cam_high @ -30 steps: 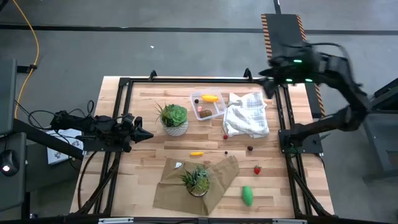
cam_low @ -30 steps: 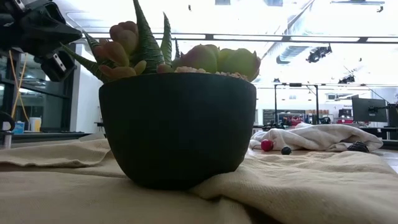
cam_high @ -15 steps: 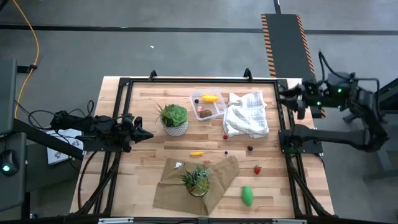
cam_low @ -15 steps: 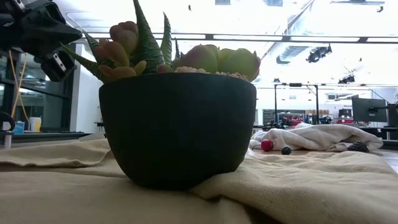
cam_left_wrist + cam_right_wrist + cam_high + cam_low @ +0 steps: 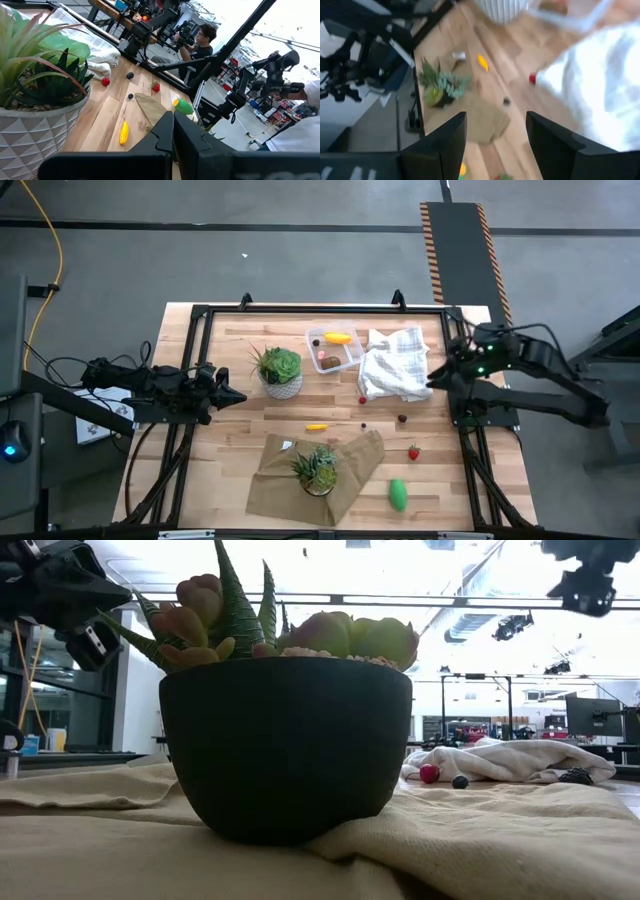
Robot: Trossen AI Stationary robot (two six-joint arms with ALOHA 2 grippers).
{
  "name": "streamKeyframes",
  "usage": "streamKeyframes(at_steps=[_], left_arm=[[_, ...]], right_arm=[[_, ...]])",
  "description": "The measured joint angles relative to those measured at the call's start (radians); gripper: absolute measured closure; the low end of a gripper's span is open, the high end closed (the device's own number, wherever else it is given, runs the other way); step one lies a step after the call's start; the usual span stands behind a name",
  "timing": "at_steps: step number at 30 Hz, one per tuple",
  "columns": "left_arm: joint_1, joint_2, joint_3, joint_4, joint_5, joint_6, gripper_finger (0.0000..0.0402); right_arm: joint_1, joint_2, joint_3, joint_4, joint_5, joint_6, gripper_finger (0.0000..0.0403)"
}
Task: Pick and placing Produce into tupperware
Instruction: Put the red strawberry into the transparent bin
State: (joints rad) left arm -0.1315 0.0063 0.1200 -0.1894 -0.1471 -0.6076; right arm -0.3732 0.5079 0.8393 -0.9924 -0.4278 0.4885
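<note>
Right gripper (image 5: pixel 432 381), fingers apart and empty, hovers beside the white cloth (image 5: pixel 397 364). Left gripper (image 5: pixel 240 396) (fingers together) waits near the white-potted plant (image 5: pixel 279 370).

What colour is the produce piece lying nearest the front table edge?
Green piece; clearest in the high view.

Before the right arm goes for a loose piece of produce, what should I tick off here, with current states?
1. Right gripper open: ok, fingers spread, nothing between.
2. Tupperware unobstructed: ok, it already holds a yellow piece and a brown ball.
3. Red berry reachable: ok, loose beside the white cloth.
4. Left gripper out of the way: ok, at the table's left edge.
5. Dark berry free of cloth: ok.
</note>
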Motion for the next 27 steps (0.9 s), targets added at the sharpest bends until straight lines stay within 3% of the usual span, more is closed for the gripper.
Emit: streamKeyframes(at_steps=[12, 21, 27], left_arm=[[0.000, 0.000, 0.000, 0.000, 0.000, 0.000, 0.0401], [0.000, 0.000, 0.000, 0.000, 0.000, 0.000, 0.0401], [0.000, 0.000, 0.000, 0.000, 0.000, 0.000, 0.0401]], right_arm=[[0.249, 0.009, -0.098, 0.056, 0.044, 0.245, 0.0206], [0.543, 0.110, -0.098, 0.096, 0.225, 0.447, 0.0206], [0.777, 0.212, -0.098, 0.024, 0.370, 0.751, 0.0206]])
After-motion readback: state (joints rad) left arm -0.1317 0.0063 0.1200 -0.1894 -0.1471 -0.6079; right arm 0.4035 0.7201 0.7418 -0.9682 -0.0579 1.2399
